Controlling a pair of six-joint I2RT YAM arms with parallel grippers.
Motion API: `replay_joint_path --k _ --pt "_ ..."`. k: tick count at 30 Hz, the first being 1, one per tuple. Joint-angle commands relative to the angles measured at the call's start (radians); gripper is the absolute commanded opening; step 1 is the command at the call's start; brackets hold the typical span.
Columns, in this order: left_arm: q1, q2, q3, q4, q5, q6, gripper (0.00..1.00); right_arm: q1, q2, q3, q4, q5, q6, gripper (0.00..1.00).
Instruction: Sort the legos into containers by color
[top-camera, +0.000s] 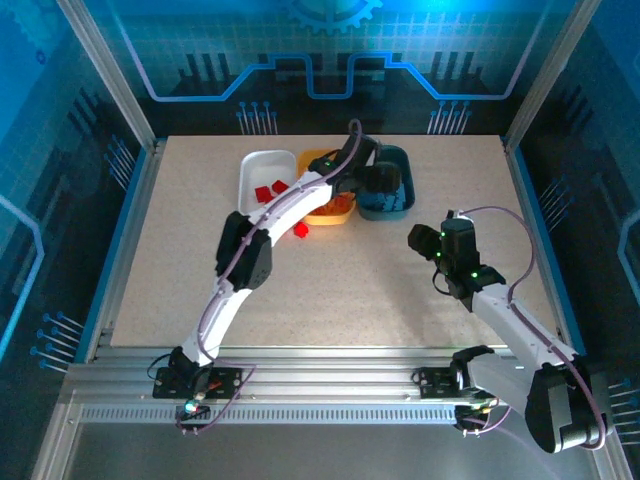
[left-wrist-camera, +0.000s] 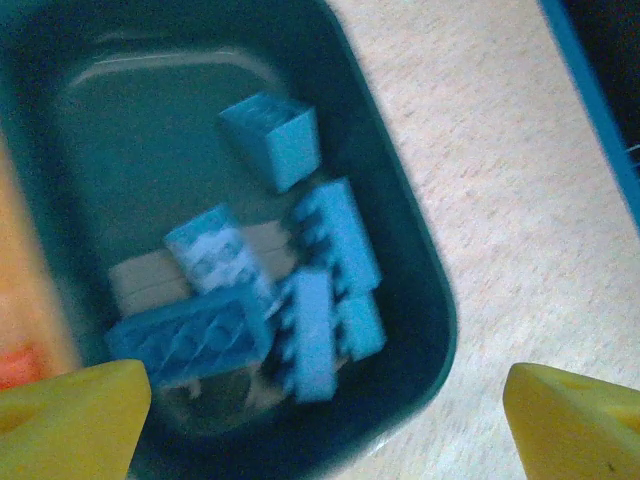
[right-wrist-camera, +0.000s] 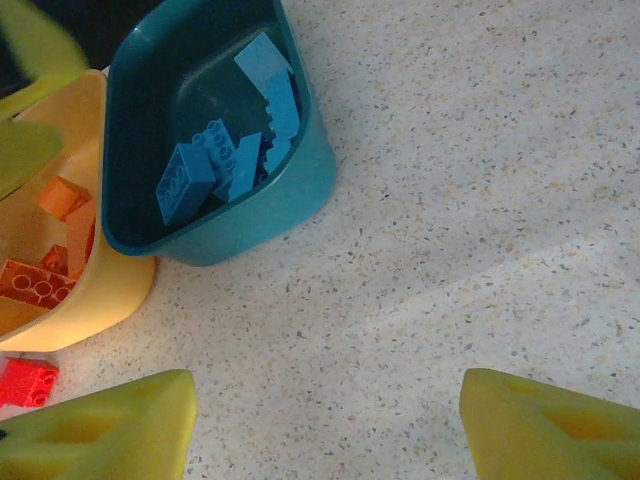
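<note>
Left gripper (left-wrist-camera: 320, 428): the two yellow fingertips (left-wrist-camera: 70, 420) stand wide apart at the lower corners of the wrist view, released, with nothing between them and touching nothing; it hangs above the dark teal tray (left-wrist-camera: 432, 300). Light blue bricks (left-wrist-camera: 330, 240): several, heaped loosely on the floor of that tray, one lying apart toward its far end. Right gripper (right-wrist-camera: 325, 430): yellow fingers (right-wrist-camera: 100, 430) spread wide over bare speckled table (right-wrist-camera: 450, 250), empty, in contact with nothing, near the teal tray but clear of it. Orange-yellow tray (right-wrist-camera: 110, 290): touching the teal tray's side, holding orange bricks (right-wrist-camera: 40, 280). Red brick (right-wrist-camera: 28, 383): one, loose on the table just beside the orange-yellow tray's near edge. White tray (top-camera: 262, 165): leftmost of the row at the far side of the table, holding a few red bricks (top-camera: 268, 190). The left arm reaches across the orange-yellow tray in the overhead view.
</note>
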Motion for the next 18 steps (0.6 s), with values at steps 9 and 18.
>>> replay_joint_path --k 9,18 --pt "0.013 -0.590 -0.845 0.109 -0.282 -0.172 0.88 0.065 -0.004 -0.010 0.073 0.016 -0.043 0.71" --pt "0.015 -0.495 -0.918 0.119 -0.466 -0.415 0.81 0.085 0.050 -0.004 0.094 0.018 -0.051 0.71"
